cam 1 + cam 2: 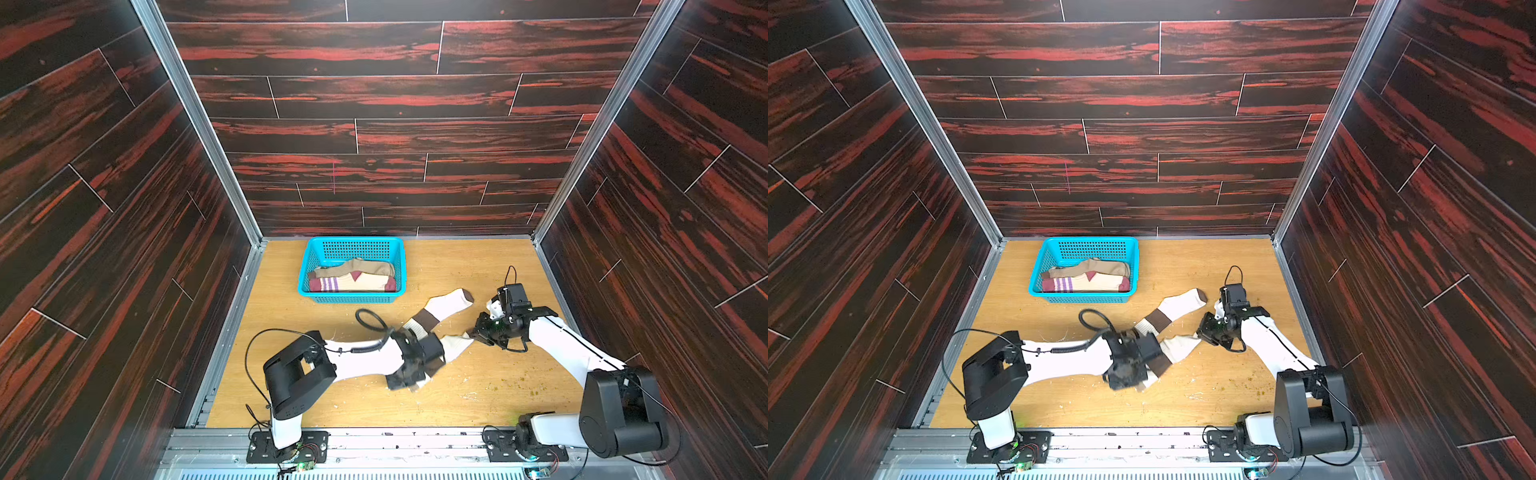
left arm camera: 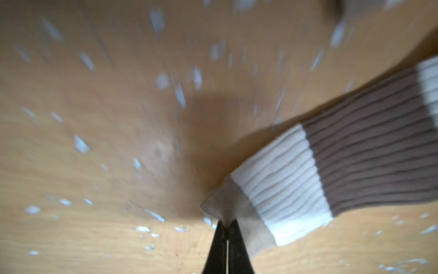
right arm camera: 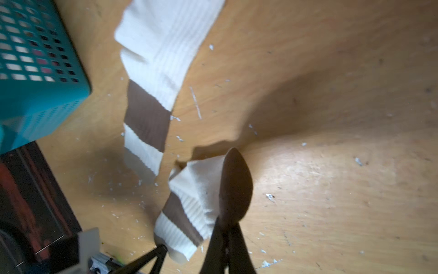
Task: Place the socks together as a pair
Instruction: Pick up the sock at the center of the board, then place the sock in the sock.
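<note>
**A:** Left to right, what have you got?

**B:** Far off to the left is the blue basket (image 1: 353, 297) with the tan and maroon socks (image 1: 357, 278) in it, no concern of mine now. Then comes my left gripper (image 2: 226, 226), pinched tight on the cuff corner of the held sock (image 1: 455, 345), white with brown bands. That sock runs rightward to my right gripper (image 3: 228, 229), which is clamped on its brown toe. So I have both ends, and its long axis lies from one gripper to the other.

**A:** And the one it goes with?

**B:** The mate (image 1: 448, 305) lies flat on the table (image 1: 332, 399), just beyond the held sock on the side away from me. It slants much the same way, cuff close by my left gripper, toe out to the far right. In the right wrist view the two are apart, with bare wood between.

**A:** So the move?

**B:** I judge it a sideways carry away from me, across the sock's length, both arms together. My left arm is nearer the mate's cuff and my right nearer its toe, so like ends should meet.
</note>
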